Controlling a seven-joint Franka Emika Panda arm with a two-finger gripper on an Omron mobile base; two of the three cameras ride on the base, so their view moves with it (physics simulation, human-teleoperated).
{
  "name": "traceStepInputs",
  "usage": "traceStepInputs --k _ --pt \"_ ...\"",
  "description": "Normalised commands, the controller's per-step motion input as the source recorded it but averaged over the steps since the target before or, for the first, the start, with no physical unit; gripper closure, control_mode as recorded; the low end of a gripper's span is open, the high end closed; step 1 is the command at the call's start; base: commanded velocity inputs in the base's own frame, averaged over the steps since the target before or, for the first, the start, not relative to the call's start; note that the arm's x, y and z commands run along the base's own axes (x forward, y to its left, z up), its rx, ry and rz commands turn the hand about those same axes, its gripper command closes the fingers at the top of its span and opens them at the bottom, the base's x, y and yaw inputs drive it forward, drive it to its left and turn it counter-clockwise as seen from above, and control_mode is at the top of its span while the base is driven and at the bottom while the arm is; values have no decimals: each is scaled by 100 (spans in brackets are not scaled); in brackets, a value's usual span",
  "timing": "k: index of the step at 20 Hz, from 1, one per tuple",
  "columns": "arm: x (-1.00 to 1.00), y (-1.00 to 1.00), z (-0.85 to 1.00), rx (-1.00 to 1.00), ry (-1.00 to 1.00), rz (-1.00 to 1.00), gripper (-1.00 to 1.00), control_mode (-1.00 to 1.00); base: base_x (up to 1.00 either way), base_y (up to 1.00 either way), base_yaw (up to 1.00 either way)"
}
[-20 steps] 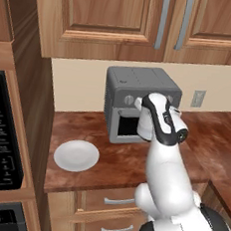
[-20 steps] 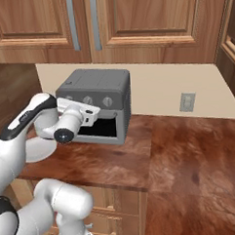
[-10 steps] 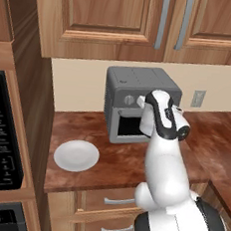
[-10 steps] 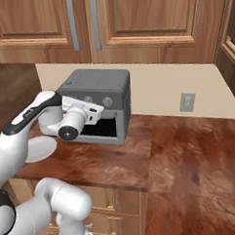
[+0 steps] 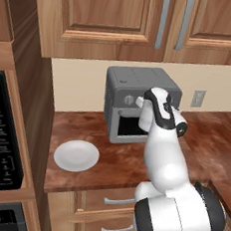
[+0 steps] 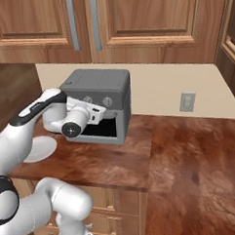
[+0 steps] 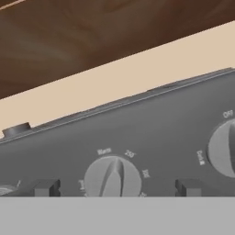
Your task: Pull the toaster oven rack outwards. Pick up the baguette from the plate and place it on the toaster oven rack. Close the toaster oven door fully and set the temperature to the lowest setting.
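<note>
Plate [image 5: 76, 155]: white, bare, left on the tabletop [image 5: 113, 157].
Toaster oven [image 5: 135, 87]: dark-grey box against the wall, door appears shut.
Temperature knob [image 7: 112, 178]: small, rigid, ridged dial, probably stiff and slick; pinch across the raised ridge.
Gripper [image 7: 117, 188]: spread wide, empty, fingertips [image 7: 46, 187] straddling that knob, just short of it.

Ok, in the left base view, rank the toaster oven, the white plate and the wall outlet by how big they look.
1. Boxy dark-grey metal toaster oven, clearly largest.
2. Small round white plate.
3. Pale rectangular wall outlet, smallest, though it sits farthest back.
</note>
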Motion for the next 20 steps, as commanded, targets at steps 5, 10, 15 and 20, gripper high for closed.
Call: traceStepInputs --k 5,10,15,20 --pt "30 8 -10 0 4 -6 -100 -100 0 0 0" --pt "34 10 -7 0 0 -7 100 -100 0 0 0" --pt "5 0 -3 0 1 -1 100 -100 0 0 0" --pt "0 0 0 0 0 0 100 -100 0 0 0"
